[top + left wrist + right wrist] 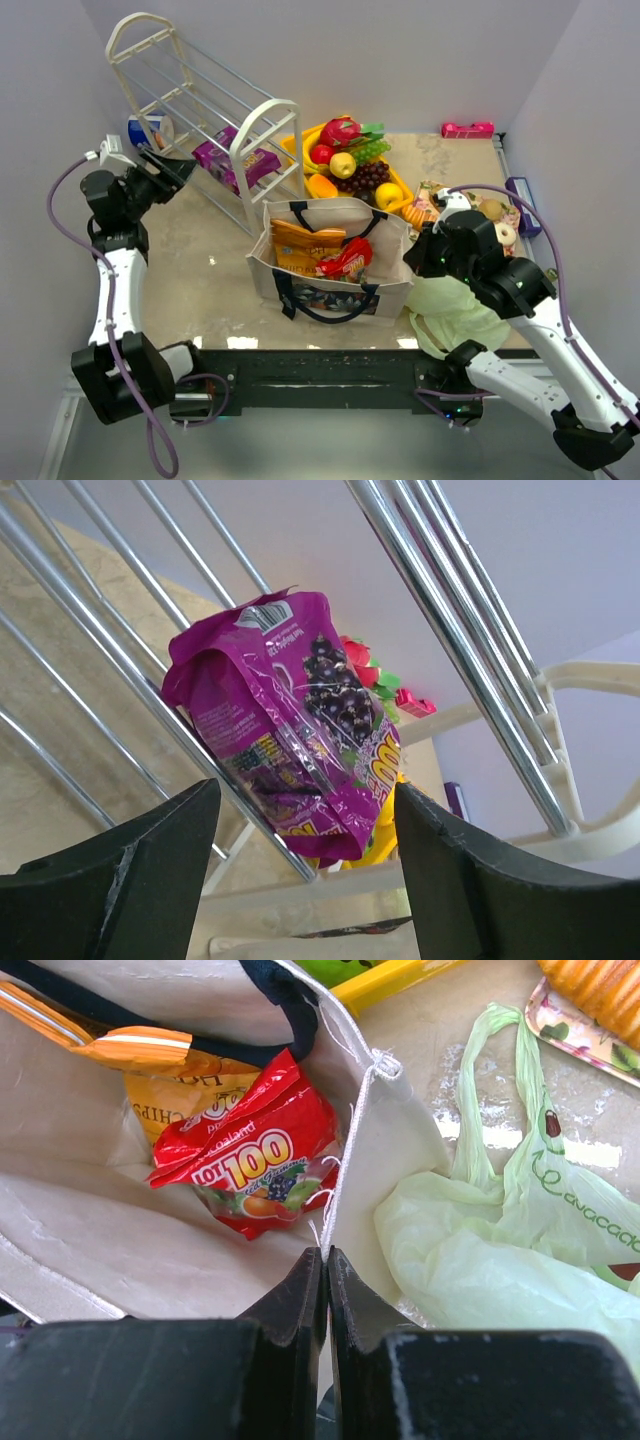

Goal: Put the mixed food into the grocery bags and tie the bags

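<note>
The beige tote (385, 290) stands open at the table's middle. It holds orange chip bags (300, 245) and a red snack packet (345, 262). My right gripper (418, 258) is shut on the tote's right wall edge (350, 1150), with the red packet (250, 1165) and a chip bag (175, 1065) just inside. The pale-green plastic bag (455, 312) lies crumpled right of the tote, also in the right wrist view (500, 1250). My left gripper (168, 165) is open, close in front of a purple snack packet (285, 720) that rests on the rack's bars (232, 158).
A white wire rack (200, 100) stands at the back left, its chrome bars (470, 630) crossing in front of the purple packet. A yellow tray (300, 140) of toy fruit (355, 165) sits behind the tote. A patterned tray (515, 222) with pastries is at right.
</note>
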`<state>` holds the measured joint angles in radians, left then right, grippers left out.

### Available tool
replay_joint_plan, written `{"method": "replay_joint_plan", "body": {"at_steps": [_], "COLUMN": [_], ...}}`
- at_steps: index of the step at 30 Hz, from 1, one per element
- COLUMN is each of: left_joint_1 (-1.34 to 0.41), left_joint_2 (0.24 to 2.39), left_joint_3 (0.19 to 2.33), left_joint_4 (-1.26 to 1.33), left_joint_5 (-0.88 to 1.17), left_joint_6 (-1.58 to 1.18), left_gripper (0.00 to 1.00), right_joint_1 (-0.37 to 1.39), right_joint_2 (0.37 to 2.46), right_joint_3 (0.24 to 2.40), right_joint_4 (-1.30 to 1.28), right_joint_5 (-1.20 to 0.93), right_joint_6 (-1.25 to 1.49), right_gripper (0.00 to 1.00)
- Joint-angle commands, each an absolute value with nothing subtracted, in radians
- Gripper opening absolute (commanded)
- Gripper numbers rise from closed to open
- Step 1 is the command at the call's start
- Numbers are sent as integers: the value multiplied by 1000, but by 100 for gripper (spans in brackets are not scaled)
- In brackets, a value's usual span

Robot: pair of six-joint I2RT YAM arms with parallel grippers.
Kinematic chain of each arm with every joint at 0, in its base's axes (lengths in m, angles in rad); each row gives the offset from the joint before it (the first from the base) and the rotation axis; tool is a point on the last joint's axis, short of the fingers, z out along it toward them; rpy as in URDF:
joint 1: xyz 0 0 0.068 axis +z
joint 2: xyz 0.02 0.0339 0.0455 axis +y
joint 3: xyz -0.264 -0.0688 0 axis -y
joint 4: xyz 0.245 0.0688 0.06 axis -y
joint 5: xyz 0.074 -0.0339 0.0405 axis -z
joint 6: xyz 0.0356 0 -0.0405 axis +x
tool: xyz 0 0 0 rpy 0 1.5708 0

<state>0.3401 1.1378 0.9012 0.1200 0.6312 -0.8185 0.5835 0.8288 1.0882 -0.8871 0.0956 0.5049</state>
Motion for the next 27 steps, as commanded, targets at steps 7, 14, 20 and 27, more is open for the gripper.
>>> {"method": "replay_joint_plan", "body": {"at_steps": [7, 14, 20, 27], "left_joint_1": [313, 215, 207, 196], "left_joint_2": [1285, 1373, 1427, 1479], "left_joint_3": [948, 1032, 1065, 1077], "left_joint_4": [244, 221, 201, 186], "left_joint_5": [621, 555, 538, 519], "left_joint_6": [-841, -816, -799, -775], "left_gripper": [75, 75, 75, 71], "right_joint_1": [583, 584, 583, 583], "right_joint_2": [818, 812, 793, 798], "right_joint_3": [1088, 1094, 1098, 1101], "right_joint_4": [-857, -877, -897, -894], "right_joint_5": [110, 120, 141, 137], "right_joint_6": [495, 491, 492, 489], "right_gripper": [9, 9, 9, 9]}}
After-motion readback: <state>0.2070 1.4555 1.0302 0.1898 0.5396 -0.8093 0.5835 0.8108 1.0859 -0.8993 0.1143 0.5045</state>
